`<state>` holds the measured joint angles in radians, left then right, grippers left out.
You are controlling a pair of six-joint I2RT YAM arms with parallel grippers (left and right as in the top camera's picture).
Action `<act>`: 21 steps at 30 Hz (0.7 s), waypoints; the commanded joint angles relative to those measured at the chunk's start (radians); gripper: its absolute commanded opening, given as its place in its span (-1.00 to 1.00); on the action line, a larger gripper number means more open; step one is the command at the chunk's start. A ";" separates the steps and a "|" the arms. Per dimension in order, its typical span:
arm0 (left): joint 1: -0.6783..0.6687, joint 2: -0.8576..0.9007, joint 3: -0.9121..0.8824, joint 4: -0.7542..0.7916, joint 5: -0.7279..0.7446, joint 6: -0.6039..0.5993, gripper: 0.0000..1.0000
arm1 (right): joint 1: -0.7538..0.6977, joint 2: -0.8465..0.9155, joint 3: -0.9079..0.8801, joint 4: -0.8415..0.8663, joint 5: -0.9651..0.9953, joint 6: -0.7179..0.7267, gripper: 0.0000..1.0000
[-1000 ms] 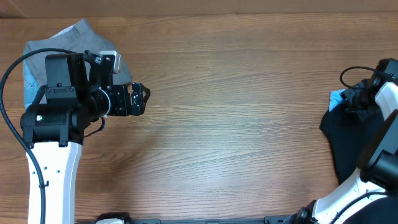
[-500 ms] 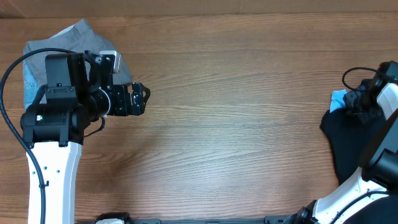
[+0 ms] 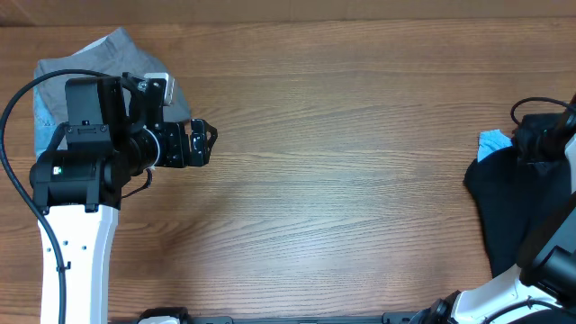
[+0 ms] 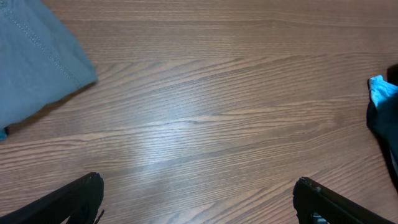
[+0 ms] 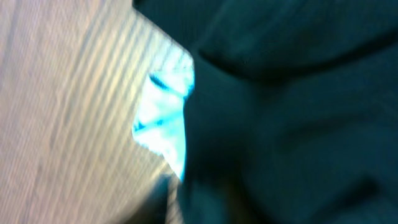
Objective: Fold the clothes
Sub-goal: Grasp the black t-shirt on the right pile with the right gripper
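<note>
A black T-shirt (image 3: 506, 209) lies bunched at the table's right edge, with a light blue T-shirt (image 3: 492, 142) peeking out at its upper left corner. My right gripper (image 3: 534, 141) hangs over the black shirt's top edge. The right wrist view is blurred and filled with the black T-shirt (image 5: 292, 112) and the light blue T-shirt (image 5: 165, 124), and its fingers cannot be made out. My left gripper (image 3: 203, 142) is far off on the left. In its wrist view the left gripper (image 4: 199, 205) stands open over bare wood, with nothing between its fingers.
Folded grey trousers (image 3: 121, 52) lie at the back left, partly under the left arm, beside a blue patterned cloth (image 3: 41, 115). The grey trousers (image 4: 34, 59) also show at the top left of the left wrist view. A brown wooden table (image 3: 342, 180) stretches between the arms.
The right gripper has shifted to the right, toward the table's edge, over the black T-shirt. The left arm has not moved.
</note>
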<state>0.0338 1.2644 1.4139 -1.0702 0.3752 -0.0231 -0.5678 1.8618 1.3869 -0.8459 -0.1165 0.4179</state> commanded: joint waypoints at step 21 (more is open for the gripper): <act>0.005 0.005 0.025 0.009 0.011 0.008 1.00 | 0.227 -0.030 -0.058 -0.338 0.411 0.085 0.42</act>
<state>0.0338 1.2644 1.4147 -1.0618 0.3748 -0.0231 -0.3305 1.8595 1.3319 -1.1923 0.2222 0.4709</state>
